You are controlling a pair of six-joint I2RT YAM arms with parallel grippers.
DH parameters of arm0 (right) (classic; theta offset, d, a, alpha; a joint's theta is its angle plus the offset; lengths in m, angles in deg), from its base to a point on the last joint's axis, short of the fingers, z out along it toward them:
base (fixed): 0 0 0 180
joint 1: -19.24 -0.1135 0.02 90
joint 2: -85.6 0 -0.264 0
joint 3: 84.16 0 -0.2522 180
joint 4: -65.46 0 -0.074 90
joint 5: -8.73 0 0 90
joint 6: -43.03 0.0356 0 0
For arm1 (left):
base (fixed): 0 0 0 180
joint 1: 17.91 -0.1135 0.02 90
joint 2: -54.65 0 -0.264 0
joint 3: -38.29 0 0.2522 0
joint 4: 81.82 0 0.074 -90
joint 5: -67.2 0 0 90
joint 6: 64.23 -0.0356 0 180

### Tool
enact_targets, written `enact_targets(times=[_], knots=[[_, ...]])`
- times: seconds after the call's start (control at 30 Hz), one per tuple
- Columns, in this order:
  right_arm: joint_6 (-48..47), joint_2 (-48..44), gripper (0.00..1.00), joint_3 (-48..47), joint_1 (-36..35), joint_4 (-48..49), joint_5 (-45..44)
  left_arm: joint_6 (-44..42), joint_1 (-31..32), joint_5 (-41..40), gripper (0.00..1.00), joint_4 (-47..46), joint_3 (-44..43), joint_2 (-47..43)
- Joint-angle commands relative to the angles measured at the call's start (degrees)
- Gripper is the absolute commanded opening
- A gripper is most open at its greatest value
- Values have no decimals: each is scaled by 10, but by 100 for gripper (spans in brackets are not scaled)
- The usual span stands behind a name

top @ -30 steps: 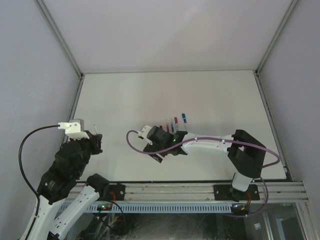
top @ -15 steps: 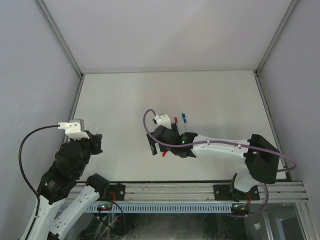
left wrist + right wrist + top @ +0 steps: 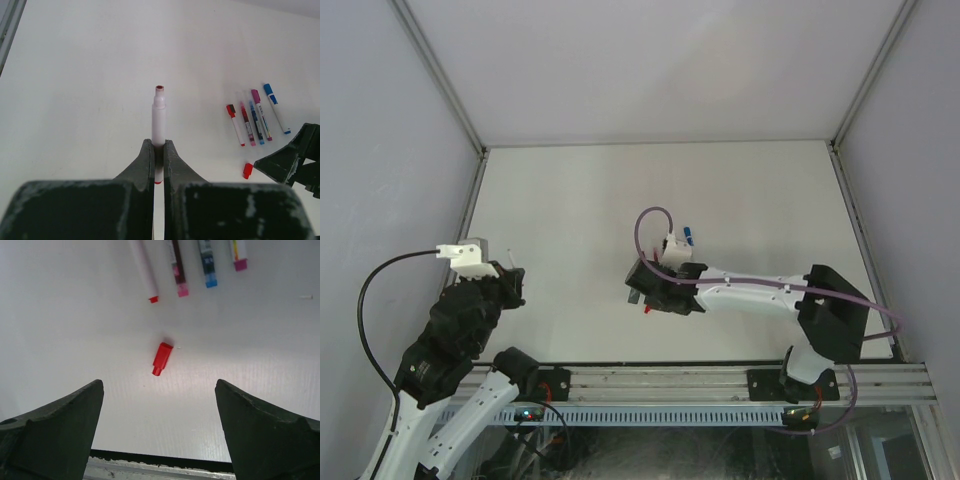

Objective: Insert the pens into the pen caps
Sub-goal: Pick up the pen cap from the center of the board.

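My left gripper [image 3: 158,145] is shut on a white pen [image 3: 159,117], which points away from it with its bare reddish tip uncapped; in the top view this gripper [image 3: 512,283] is held at the left, above the table. A small red pen cap [image 3: 161,358] lies loose on the table, ahead of and between the wide-open fingers of my right gripper [image 3: 159,385]. The top view shows the cap [image 3: 647,309] just beside that gripper [image 3: 645,295]. Several capped pens [image 3: 256,122] lie side by side beyond the cap; their lower ends [image 3: 206,265] show at the top of the right wrist view.
The metal rail [image 3: 160,471] at the table's near edge runs just behind the right gripper. A purple cable [image 3: 650,225] loops over the right wrist. Grey enclosure walls [image 3: 390,150] ring the white table [image 3: 570,200].
The right gripper has opened wider while its wrist turned and shifted right. The red cap, hidden under it a second ago, now lies uncovered. The left arm has not moved.
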Motion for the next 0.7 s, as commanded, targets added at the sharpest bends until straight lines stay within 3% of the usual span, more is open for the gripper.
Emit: enact_targets(times=[0.0,0.17,0.47,0.67], knots=[[120,41,90,-62,4,-103,1,-9,-2,5,0,-22,-3,4],[113,99,79,-122,6,-146,20,-9,-2,4,0,-21,-3,2],[96,125,59,-135,31,-145,32,-8,-2,4,0,-21,-3,1],[95,134,58,-138,33,-136,36,-9,-2,3,0,-21,-3,1]])
